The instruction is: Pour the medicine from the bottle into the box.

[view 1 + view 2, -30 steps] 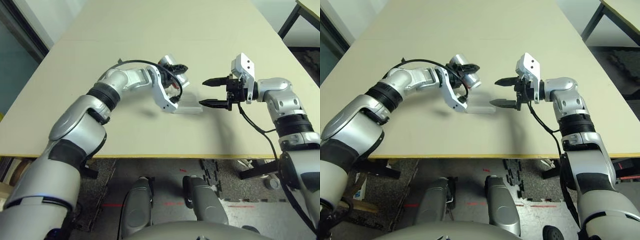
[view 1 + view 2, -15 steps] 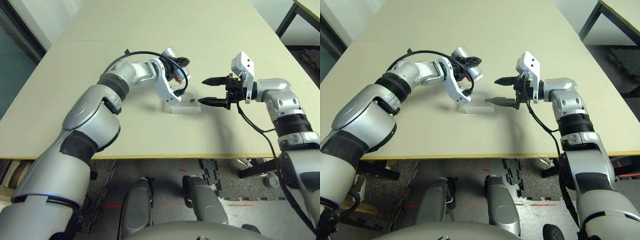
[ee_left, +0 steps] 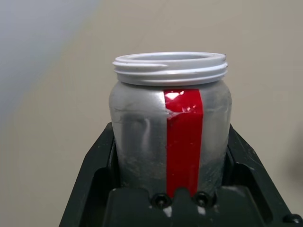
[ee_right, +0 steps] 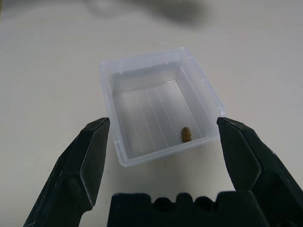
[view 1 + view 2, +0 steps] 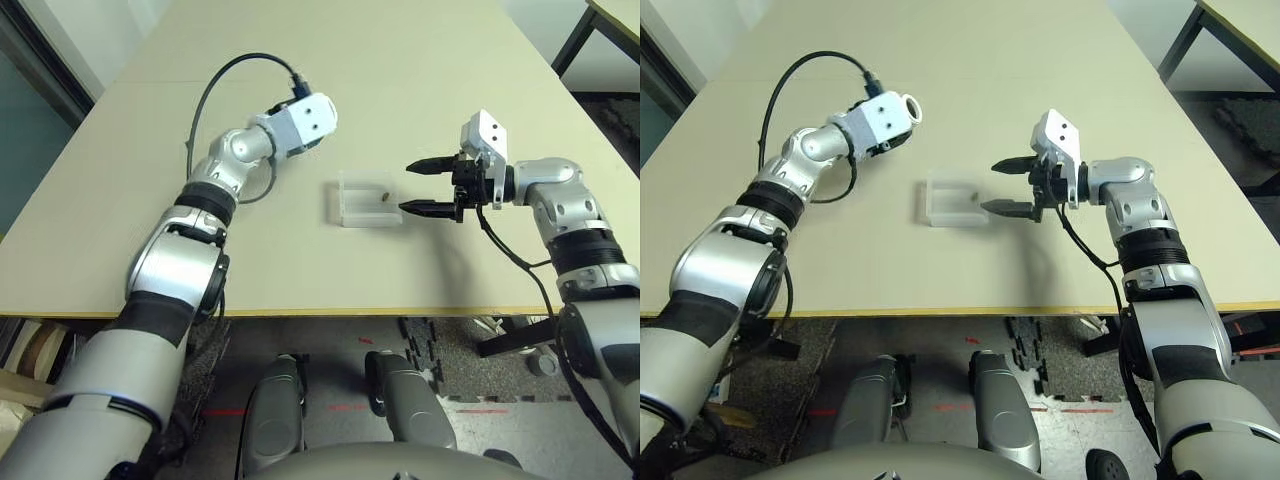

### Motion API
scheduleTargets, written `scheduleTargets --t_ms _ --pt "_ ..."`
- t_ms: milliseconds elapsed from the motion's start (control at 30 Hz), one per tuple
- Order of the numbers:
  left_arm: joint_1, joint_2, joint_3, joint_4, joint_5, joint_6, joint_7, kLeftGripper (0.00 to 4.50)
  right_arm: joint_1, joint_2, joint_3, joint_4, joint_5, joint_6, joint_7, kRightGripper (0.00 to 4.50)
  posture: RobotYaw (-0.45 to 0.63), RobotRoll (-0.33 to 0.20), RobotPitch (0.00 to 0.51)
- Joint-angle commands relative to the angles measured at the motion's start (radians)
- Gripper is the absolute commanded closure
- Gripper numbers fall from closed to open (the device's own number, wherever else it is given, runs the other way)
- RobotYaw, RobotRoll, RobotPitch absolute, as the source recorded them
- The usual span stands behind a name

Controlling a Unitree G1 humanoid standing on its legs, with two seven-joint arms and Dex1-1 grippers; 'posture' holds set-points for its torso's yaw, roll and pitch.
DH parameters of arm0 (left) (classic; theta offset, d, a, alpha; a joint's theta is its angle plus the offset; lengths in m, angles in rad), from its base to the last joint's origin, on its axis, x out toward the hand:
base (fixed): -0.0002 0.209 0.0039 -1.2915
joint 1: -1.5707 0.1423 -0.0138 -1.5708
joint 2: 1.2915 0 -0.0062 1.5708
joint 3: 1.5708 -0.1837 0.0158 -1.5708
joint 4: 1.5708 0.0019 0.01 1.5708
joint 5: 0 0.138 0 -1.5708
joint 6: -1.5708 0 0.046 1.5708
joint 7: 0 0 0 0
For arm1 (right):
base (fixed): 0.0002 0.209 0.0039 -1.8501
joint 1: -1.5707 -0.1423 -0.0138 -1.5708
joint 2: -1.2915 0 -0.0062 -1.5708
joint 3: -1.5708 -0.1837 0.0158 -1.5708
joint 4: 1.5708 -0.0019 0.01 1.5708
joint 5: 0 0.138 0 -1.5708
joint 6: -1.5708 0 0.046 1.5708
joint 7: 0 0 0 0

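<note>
Right wrist view: the pill [image 4: 185, 134] lies in the box [image 4: 156, 80], just past the wide-apart right jaws; left jaws squeeze the bottle [image 3: 170, 127].

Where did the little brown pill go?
The pill lies inside the clear box on the table, near the wall closest to the right hand, whose open fingers sit just beside the box.
</note>
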Motion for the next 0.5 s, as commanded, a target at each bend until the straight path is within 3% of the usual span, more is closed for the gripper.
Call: scheduleTargets --t_ms 33,233,500 --pt "0.074 -0.019 0.081 -0.09 -0.114 0.076 -0.01 1.79 -0.011 -0.011 0.007 0.018 -0.011 -0.014 0.01 0.0 -0.04 0.0 0.14" --pt "0.166 -0.049 0.186 -0.146 -0.231 0.064 0.042 1.79 -0.02 -0.01 0.014 0.039 -0.024 -0.032 0.013 0.0 -0.03 0.0 0.138" --pt "0.186 -0.064 0.236 -0.093 -0.274 0.009 0.103 1.79 -0.024 -0.01 0.01 0.047 -0.032 -0.04 0.017 0.0 -0.04 0.0 0.136"
